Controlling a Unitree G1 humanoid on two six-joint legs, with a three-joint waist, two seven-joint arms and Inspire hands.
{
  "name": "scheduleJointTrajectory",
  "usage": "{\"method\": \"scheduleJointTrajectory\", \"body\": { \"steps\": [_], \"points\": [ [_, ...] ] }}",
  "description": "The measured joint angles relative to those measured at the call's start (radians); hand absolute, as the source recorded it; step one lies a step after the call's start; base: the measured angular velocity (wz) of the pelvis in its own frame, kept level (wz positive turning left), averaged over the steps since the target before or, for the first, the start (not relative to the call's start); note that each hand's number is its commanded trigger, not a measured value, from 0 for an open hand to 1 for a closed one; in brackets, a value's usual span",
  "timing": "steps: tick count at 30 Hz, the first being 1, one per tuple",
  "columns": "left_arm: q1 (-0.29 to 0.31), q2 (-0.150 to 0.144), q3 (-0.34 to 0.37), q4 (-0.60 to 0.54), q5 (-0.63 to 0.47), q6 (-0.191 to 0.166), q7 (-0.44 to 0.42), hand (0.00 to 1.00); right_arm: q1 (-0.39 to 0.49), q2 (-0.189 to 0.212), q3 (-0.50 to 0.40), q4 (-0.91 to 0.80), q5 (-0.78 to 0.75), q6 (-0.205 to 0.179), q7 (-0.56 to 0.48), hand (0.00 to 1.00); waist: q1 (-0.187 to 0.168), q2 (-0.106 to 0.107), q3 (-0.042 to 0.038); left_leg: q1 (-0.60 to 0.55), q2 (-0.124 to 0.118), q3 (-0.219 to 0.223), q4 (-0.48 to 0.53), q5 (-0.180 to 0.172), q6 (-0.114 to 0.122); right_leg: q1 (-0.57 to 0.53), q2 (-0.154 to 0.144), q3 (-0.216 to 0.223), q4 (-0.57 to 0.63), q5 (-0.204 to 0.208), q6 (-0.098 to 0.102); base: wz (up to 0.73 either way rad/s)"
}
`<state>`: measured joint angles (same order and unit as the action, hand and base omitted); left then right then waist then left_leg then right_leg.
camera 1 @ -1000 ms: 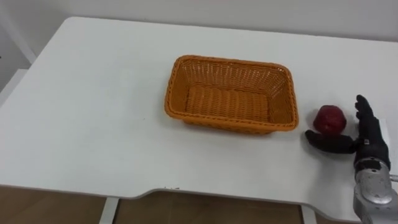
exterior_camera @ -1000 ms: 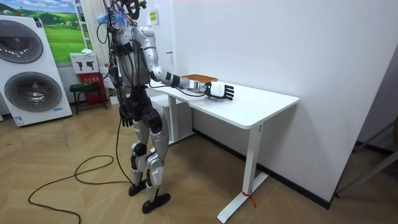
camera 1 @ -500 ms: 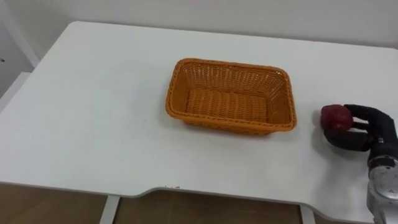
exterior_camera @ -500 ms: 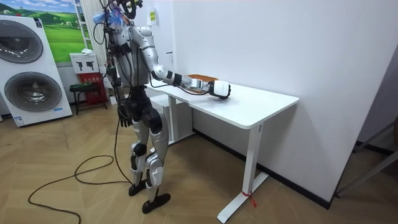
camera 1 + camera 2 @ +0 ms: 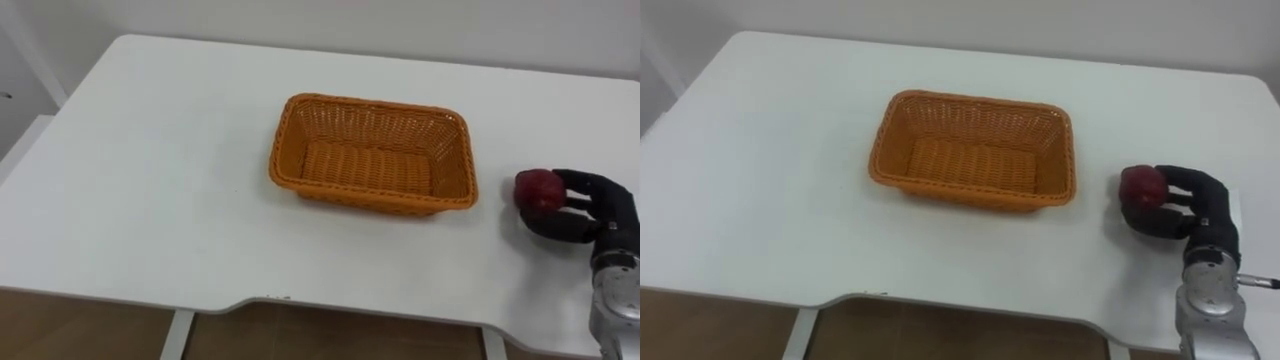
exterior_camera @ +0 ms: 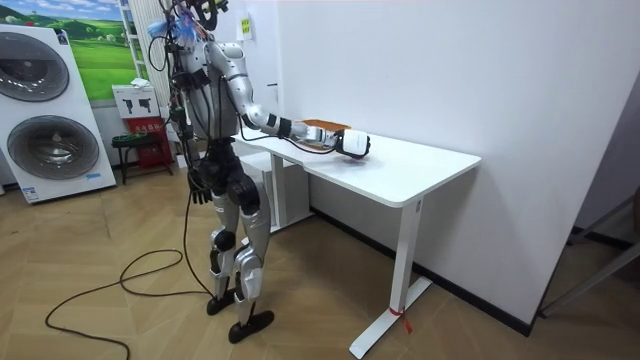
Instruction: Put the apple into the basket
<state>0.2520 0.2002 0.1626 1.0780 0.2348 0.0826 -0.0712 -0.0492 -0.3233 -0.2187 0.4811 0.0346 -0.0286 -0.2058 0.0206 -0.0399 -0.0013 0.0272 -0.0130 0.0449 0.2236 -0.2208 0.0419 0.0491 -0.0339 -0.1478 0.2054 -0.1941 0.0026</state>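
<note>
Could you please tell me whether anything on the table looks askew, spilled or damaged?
Nothing stands out. The wicker basket sits upright and empty on the white table. The red apple looks whole, right of the basket, with the right hand curled round it. The left hand hangs by the robot's side.

The red apple (image 5: 535, 188) is partly hidden by the right hand (image 5: 592, 208)'s curled fingers; beyond them the white table (image 5: 150, 180) is cut off.

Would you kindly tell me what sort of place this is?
Likely a household-style test room: washing machines by the wall, wood-look floor, and a white table bearing a wicker basket.
</note>
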Motion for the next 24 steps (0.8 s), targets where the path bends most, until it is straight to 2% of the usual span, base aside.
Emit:
{"method": "scheduleJointTrajectory", "body": {
  "steps": [6,11,18,24],
  "points": [
    [-0.001,0.0,0.019,0.002,-0.007,-0.007,-0.024,0.0,0.0,0.0,-0.001,-0.183,0.018,0.0,-0.054,1.0,-0.008,0.017,-0.0074,0.005,0.0,0.01,-0.001,0.0,0.0,0.003,0.001,0.01,0.0,0.0,0.0,-0.02],
    [-0.003,-0.001,0.021,0.002,-0.005,-0.014,-0.02,0.0,0.0,0.005,0.002,-0.4,0.025,-0.005,-0.084,1.0,-0.012,0.025,0.0005,0.01,0.001,0.012,-0.004,0.0,0.0,0.005,0.002,0.009,-0.002,0.0,0.0,-0.01],
    [-0.002,-0.001,0.021,0.002,-0.005,-0.019,-0.003,0.0,0.017,0.005,0.036,-0.481,-0.008,-0.014,-0.083,1.0,-0.004,0.033,0.0026,0.01,0.001,0.018,-0.019,0.0,-0.001,0.003,0.003,0.008,-0.002,0.0,0.0,-0.02],
    [-0.021,-0.001,0.015,0.005,0.004,-0.024,-0.004,0.0,0.031,0.004,0.103,-0.533,-0.104,-0.013,-0.017,1.0,0.012,0.033,0.001,0.013,0.0,0.025,-0.021,0.001,-0.001,-0.004,0.007,0.022,-0.001,0.0,0.0,-0.06]
  ]
}}
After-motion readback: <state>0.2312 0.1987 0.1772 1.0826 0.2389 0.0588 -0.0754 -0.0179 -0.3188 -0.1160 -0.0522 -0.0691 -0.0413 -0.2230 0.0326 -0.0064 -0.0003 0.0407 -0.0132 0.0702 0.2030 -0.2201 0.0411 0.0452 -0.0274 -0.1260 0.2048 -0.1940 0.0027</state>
